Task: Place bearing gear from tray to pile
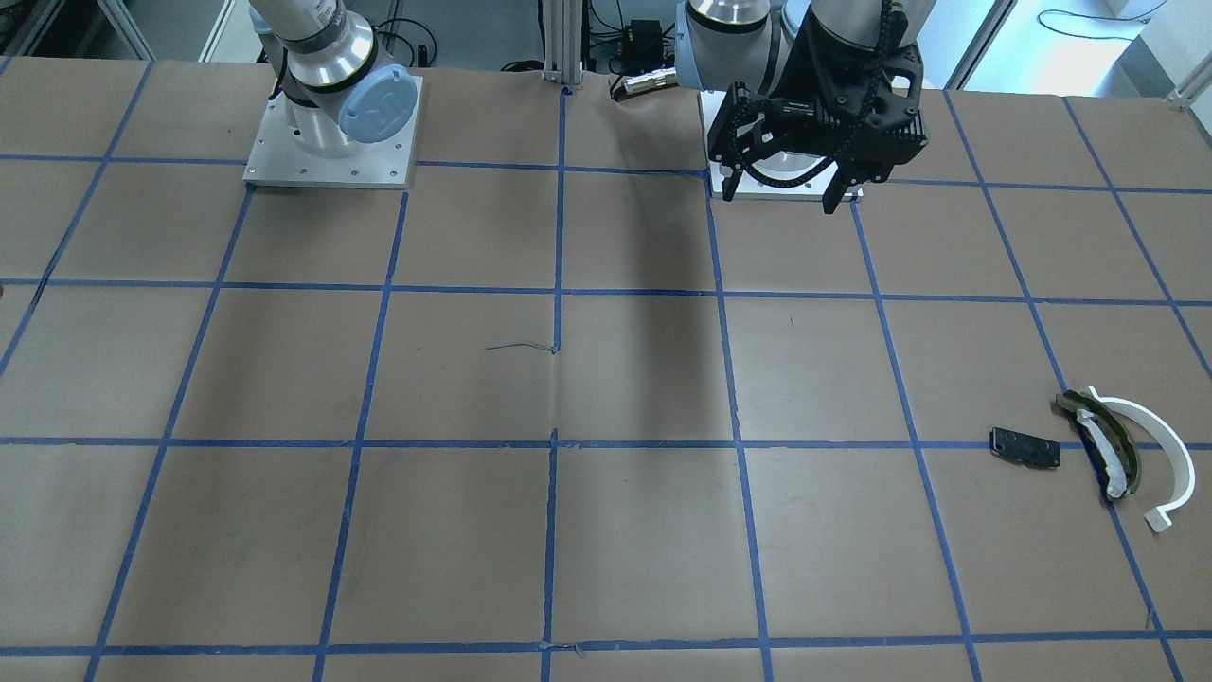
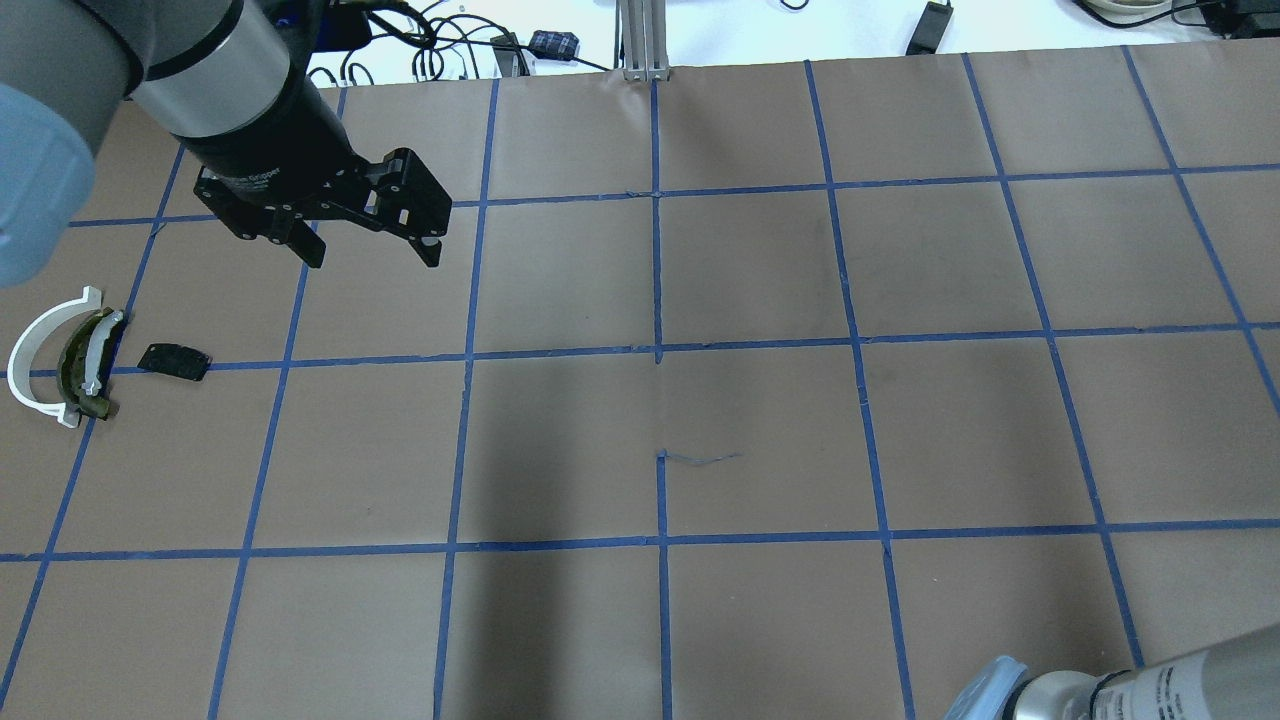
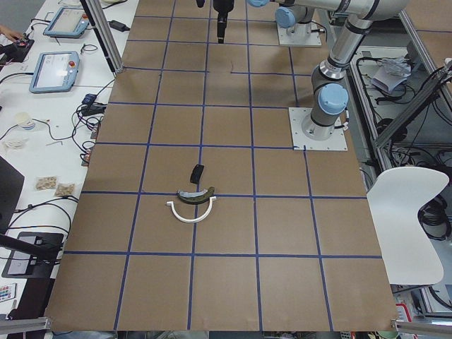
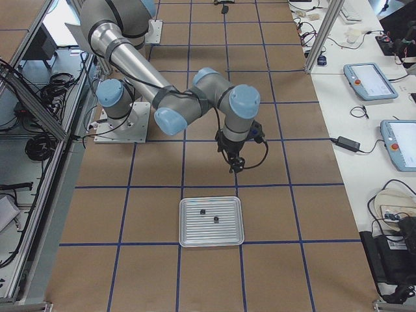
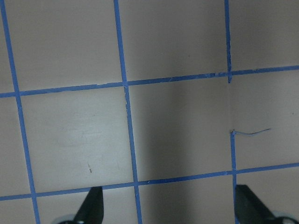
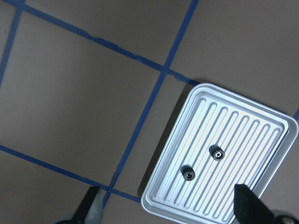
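Observation:
Two small dark bearing gears lie in a ribbed silver tray, which also shows in the exterior right view. My right gripper is open and empty, high above the table beside the tray. The pile lies far off by my left side: a white half-ring arc, an olive-and-black curved piece and a small black plate. My left gripper is open and empty, raised above the table, apart from the pile.
The table is brown paper with a blue tape grid. My arm bases stand on metal plates at the robot's edge. Cables and a post lie beyond the far edge. Tablets sit on a side bench.

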